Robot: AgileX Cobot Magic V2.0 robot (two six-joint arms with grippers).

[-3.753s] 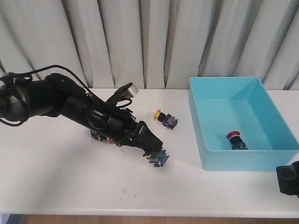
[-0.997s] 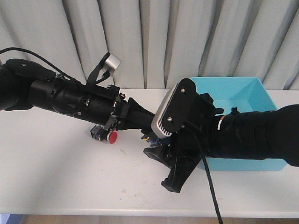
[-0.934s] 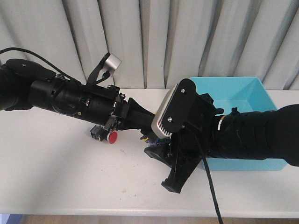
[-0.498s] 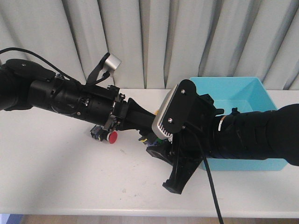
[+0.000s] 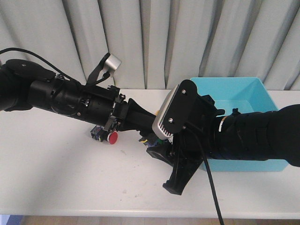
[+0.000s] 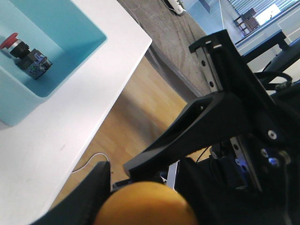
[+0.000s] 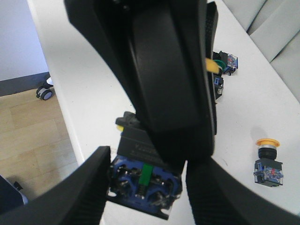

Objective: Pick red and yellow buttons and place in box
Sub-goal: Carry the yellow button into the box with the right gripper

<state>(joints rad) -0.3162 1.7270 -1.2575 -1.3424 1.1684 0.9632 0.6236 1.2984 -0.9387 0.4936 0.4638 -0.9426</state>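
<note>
Yellow button [image 6: 145, 206] was up off the table [image 5: 56, 178], clamped in the left gripper [image 5: 144, 136], cap filling the bottom of the left wrist view. Its long axis ran out along the L fingers, cap back toward the wrist, blue base [image 7: 145, 180] pointing out at the other arm. Right gripper [image 7: 154, 185] sat right there, jaws one either side of that base. Whether a pad was already touching it I couldn't tell, the L arm blocked most of that view. Either way, the button lay dead between the R jaws.

Box [image 5: 234, 80] stood behind the R arm, much nearer R than L, with one red button [image 6: 21, 47] lying inside on its side.

On the table: a loose red button [image 5: 112, 137] under the L arm, and a spare yellow button [image 7: 267, 159] lying on its side, well apart. Main obstruction was the two arms crossing mid-table in front of the box.
</note>
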